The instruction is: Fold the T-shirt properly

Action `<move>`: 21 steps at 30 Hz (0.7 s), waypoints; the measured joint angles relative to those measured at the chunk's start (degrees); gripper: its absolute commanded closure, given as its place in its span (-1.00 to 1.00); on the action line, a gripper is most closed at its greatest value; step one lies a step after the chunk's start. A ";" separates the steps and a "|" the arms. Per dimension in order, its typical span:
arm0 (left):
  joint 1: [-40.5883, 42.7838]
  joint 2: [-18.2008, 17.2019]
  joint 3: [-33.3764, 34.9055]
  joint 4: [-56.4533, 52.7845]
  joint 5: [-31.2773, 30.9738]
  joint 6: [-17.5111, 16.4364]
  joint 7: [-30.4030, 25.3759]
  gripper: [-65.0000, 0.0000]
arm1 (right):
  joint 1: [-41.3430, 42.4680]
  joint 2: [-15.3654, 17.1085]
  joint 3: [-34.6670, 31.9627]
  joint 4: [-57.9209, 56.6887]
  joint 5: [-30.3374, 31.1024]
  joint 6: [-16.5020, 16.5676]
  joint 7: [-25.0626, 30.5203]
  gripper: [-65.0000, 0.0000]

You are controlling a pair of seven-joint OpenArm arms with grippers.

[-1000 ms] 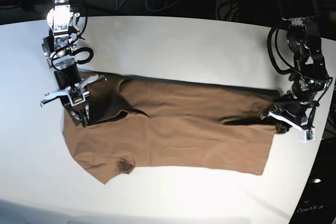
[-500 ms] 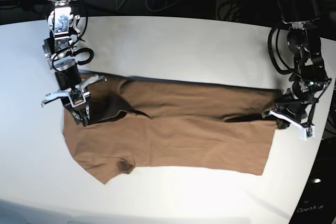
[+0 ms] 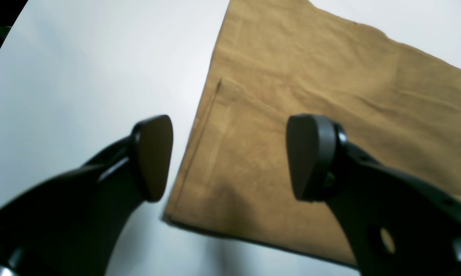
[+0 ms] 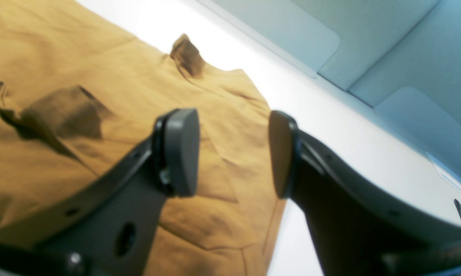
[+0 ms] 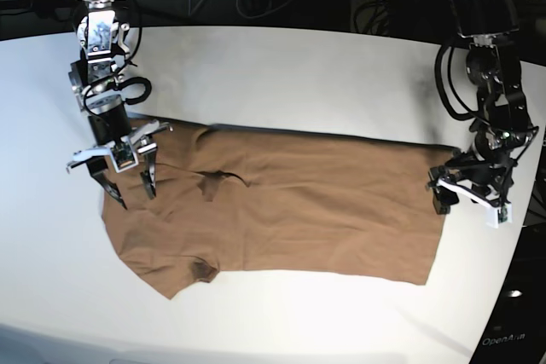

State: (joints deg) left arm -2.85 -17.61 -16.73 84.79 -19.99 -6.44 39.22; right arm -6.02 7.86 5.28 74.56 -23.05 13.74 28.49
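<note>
From the base view, the T-shirt [image 5: 281,202] lies flat across the middle of the white table [image 5: 281,74], long side left to right, one fold already in it. My right gripper [image 5: 128,181] hangs over the sleeve end and my left gripper [image 5: 465,198] over the hem end; both look spread and hold nothing. Only this view shows the whole outline, and a small pucker near the collar that I think could get locked in by the next fold.

My left wrist camera shows the fingers [image 3: 153,157] wide apart, one over bare table, one over cloth, straddling the shirt's [image 3: 311,115] corner edge. It shows a stitched hem the base view cannot. If I close here, I judge I might catch one layer only.

My right wrist camera shows the fingers [image 4: 180,149] parted over empty air above the shirt [image 4: 61,76], with a dark crease and a raised tuft by the sleeve. Gripping there could drag the layers askew.
</note>
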 measured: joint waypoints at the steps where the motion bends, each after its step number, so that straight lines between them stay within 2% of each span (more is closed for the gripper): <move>1: 0.00 -0.02 0.00 0.00 0.00 0.00 0.00 -0.39 | 0.02 0.02 0.00 0.00 0.00 0.00 -0.02 0.09; 13: 1.77 -0.17 0.02 0.11 -0.20 0.00 -0.50 -0.39 | -0.98 0.04 0.11 0.00 0.00 -0.02 -1.36 0.09; 18: 0.42 -0.17 0.02 -0.20 0.02 0.26 0.48 -0.39 | 3.48 -0.11 0.00 0.00 0.02 0.13 -12.39 0.09; 21: -0.46 -0.17 0.26 0.26 -0.02 -0.02 -0.13 -0.39 | 5.62 -0.09 -0.04 0.42 0.26 -0.07 -14.23 0.09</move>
State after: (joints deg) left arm -3.31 -17.78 -16.47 85.06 -20.01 -6.46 39.09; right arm -0.40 7.77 5.23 74.98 -22.79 13.67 14.26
